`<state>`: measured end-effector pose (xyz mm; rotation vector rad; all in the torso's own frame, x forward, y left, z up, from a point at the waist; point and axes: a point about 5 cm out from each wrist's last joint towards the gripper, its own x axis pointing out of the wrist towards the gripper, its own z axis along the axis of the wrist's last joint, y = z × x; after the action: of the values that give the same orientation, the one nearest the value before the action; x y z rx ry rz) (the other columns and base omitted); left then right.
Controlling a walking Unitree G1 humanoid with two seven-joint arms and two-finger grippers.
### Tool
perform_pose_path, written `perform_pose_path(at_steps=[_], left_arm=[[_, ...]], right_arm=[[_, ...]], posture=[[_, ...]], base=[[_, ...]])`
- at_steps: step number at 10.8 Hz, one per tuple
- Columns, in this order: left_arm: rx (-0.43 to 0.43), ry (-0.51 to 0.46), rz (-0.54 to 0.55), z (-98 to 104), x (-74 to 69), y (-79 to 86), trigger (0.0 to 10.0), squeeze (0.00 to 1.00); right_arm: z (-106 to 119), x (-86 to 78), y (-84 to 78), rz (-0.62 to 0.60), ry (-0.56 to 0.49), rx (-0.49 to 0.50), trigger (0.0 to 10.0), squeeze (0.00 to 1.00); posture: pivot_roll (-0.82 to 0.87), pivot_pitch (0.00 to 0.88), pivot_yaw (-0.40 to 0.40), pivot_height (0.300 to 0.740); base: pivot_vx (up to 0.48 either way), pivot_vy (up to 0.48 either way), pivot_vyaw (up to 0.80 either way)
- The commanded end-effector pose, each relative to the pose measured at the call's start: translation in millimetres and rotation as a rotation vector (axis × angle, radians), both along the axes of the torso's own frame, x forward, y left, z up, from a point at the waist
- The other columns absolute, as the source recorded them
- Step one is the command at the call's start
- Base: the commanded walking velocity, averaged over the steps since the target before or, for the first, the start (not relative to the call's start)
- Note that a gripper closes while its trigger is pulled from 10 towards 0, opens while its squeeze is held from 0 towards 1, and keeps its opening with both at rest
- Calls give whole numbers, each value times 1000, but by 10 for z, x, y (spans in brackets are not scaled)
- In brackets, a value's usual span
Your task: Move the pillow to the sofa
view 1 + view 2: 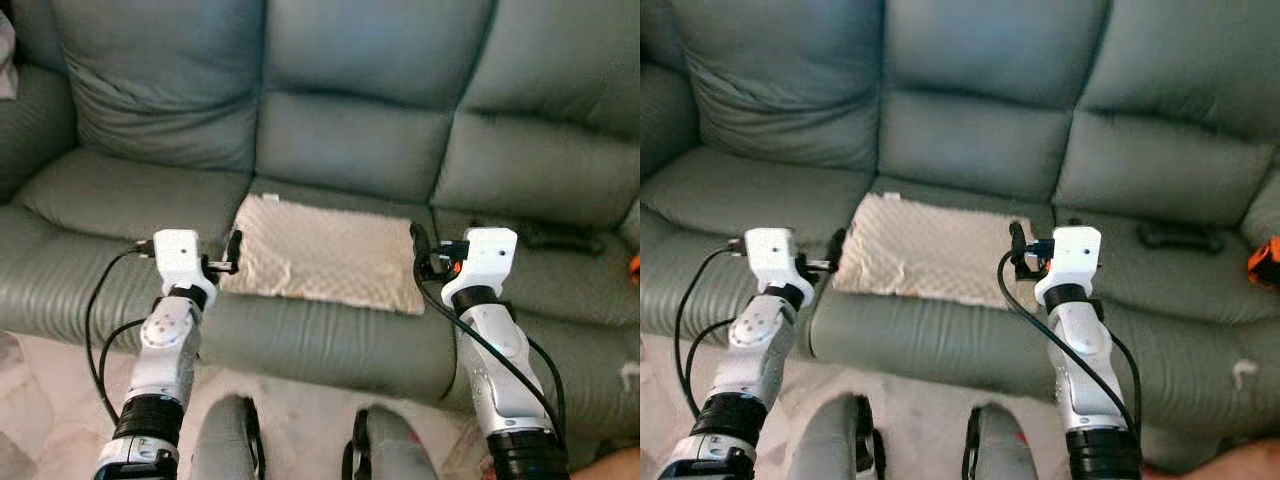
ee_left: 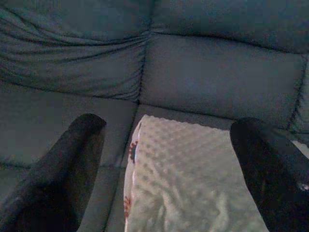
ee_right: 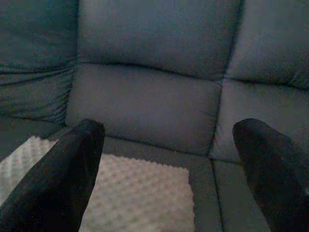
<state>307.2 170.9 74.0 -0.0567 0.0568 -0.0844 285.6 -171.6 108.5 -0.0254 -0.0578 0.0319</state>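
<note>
A flat cream pillow (image 1: 325, 252) with a dimpled cover lies on the middle seat of the grey-green sofa (image 1: 350, 140). My left gripper (image 1: 233, 252) hangs at the pillow's left edge and my right gripper (image 1: 420, 243) at its right edge. Both are open with nothing between the fingers. In the left wrist view the pillow (image 2: 188, 179) spreads between the two black fingers (image 2: 58, 169). The right wrist view looks over the pillow's far right corner (image 3: 145, 193) toward the sofa back, past a black finger (image 3: 53, 179).
A black remote-like object (image 1: 1180, 237) lies on the right seat, and an orange thing (image 1: 1265, 262) sits at the far right edge. A pale cloth (image 1: 6, 60) rests on the left armrest. Light tiled floor (image 1: 40, 400) runs in front of the sofa.
</note>
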Motion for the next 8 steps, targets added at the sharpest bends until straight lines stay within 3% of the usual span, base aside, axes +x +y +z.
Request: perform_pose_path(at_steps=[1,8], left_arm=[[8,-20,-19,76,37,-55,10000,0],[-10,-2,-12,83,71,-115,10000,0]], right_arm=[[4,8,-31,-17,1,3,10000,0],[12,60,-8,-15,9,6,10000,0]], posture=[[-50,5,-47,740],[-67,25,-37,740]], base=[[0,0,0],[0,0,0]])
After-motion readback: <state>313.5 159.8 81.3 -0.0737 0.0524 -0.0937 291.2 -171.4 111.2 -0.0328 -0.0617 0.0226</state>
